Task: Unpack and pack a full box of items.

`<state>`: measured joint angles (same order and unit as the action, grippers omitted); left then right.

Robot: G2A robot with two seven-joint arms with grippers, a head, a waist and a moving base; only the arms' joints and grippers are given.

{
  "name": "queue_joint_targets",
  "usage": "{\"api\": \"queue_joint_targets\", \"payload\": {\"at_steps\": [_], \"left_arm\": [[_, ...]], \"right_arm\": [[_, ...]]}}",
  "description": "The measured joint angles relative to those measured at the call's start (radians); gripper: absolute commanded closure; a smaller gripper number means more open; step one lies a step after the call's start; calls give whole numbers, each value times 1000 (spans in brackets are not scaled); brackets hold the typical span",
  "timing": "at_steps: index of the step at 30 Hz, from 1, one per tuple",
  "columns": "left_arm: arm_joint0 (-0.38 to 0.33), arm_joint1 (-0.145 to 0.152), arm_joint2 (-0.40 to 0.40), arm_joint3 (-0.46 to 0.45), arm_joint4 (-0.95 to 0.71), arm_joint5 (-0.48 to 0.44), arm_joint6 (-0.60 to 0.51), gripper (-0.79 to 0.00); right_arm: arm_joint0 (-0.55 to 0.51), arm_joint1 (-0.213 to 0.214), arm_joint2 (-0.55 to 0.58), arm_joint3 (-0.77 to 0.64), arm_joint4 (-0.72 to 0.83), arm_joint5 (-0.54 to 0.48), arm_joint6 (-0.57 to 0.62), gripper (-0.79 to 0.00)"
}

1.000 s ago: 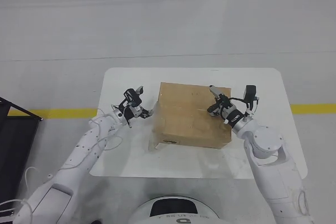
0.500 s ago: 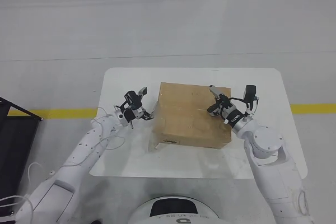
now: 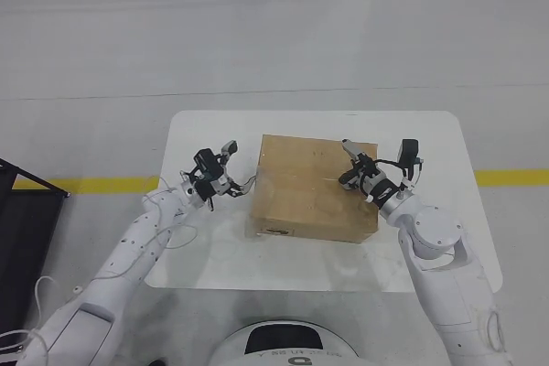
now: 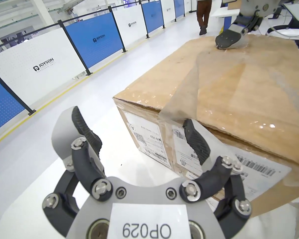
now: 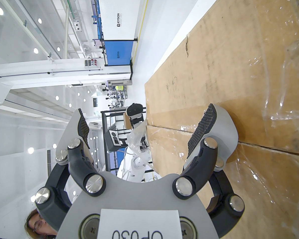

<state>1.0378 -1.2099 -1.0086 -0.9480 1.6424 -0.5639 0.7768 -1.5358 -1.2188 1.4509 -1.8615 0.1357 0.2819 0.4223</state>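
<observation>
A closed brown cardboard box stands mid-table, its top seam covered in clear tape. In the left wrist view a loose strip of tape lifts off the box at its upper edge. My left gripper is open beside that left end, one pad touching the tape's lower end. My right gripper is open over the box's right part, with one finger resting on the box top by the seam.
The white table has bare surface left of and in front of the box. A black frame stands on the floor to the far left. A yellow floor line runs under the table.
My left wrist has turned beside the box's left end and its fingers now stand spread apart. The loose piece at the box's front left corner no longer sticks out. The right arm is unmoved.
</observation>
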Motion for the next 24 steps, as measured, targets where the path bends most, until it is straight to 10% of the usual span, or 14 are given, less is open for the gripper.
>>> {"api": "queue_joint_targets", "payload": {"at_steps": [24], "left_arm": [[21,14,-27,-127,-2,27,-117,-785]], "right_arm": [[0,0,0,0,0,0,0,-785]]}}
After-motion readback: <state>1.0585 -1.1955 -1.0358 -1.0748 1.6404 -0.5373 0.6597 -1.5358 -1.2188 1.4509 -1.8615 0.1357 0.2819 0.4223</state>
